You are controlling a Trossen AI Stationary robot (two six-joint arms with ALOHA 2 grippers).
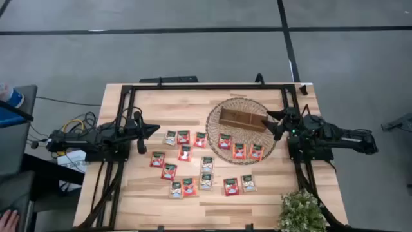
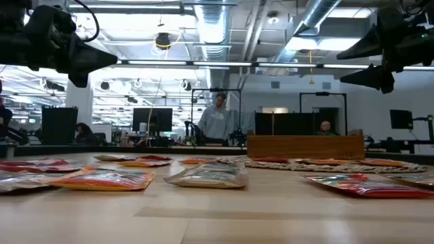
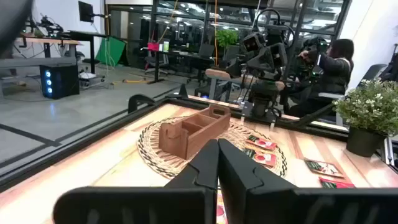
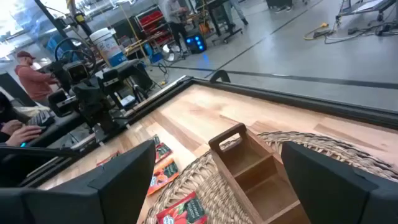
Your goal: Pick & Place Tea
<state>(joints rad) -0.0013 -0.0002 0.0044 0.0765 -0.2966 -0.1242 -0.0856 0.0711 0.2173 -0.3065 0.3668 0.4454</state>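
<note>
The tea sachets (image 1: pixel 185 153) look light, thin and slick, lying flat on the table (image 1: pixel 148 200), so I'd pinch one by a raised edge. My left pincer (image 1: pixel 152 129) is closed and empty; my right pincer (image 1: pixel 273 124) gapes wide, empty.

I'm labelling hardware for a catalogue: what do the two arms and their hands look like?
Both arms are dark, nearly black, jointed segments. The left hand and right hand each end in two flat, tapering dark fingers. Yellow cables bundle behind the left arm's base; a small green light glows on the right arm.
</note>
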